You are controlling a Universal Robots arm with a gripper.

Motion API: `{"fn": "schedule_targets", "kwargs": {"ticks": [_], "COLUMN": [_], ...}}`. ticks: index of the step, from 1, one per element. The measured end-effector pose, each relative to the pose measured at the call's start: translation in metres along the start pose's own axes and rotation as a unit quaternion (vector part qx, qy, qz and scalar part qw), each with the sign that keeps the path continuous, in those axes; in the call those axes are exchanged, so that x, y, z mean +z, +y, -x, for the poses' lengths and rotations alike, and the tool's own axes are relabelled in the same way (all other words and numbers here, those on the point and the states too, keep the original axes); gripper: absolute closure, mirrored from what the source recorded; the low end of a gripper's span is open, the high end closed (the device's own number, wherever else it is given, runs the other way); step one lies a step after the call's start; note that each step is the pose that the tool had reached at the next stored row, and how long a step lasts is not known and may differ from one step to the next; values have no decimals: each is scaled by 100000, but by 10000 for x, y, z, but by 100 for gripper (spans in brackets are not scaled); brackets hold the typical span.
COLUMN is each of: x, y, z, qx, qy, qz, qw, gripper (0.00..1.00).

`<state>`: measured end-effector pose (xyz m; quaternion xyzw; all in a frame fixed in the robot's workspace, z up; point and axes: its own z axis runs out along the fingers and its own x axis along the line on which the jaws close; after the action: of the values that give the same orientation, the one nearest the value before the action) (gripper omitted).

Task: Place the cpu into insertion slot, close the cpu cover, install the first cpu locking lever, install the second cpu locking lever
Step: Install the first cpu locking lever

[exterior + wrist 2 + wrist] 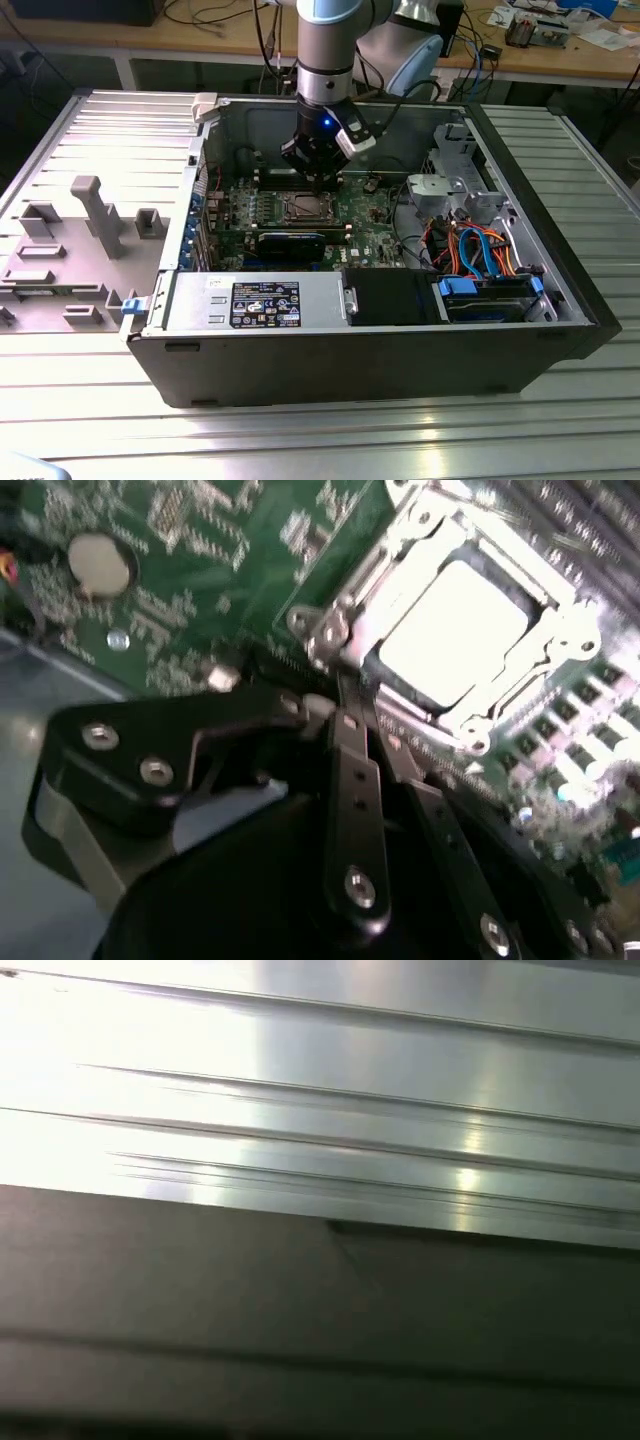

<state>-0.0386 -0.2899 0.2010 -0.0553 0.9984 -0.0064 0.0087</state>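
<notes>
Gripper (345,705) low over the green motherboard (365,205) inside the open computer case (400,350), fingers (352,780) pressed together, holding nothing, tips at the socket's edge. Cpu (450,630) sits in the insertion slot (303,208); cpu cover (560,645) lies closed around it, silver frame flat on the chip's border.

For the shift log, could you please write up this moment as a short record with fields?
cpu: silvery square chip seated in the insertion slot
cpu cover: silver frame lying down around the chip
end effector: fingers together, tip at the socket's corner beside a metal tab; poised over the slot in the exterior view
motherboard: green board inside the open computer case
coin cell: round silver battery on the board, apart from the socket
</notes>
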Motion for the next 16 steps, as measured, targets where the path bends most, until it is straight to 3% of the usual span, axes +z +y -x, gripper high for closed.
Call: {"fn": "schedule_targets", "kwargs": {"ticks": [4,6,7,16], "x": [-9,-56,-79,-78], "y": [0,-7,-32,-183], "z": [0,0,-3,-20], "qx": [-1,-3,-5,-3], "qy": [-3,-14,-17,-13], "qz": [-131,-155,-156,-162], "qw": [100000,100000,100000,100000], "gripper": [89,89,89,89]}}
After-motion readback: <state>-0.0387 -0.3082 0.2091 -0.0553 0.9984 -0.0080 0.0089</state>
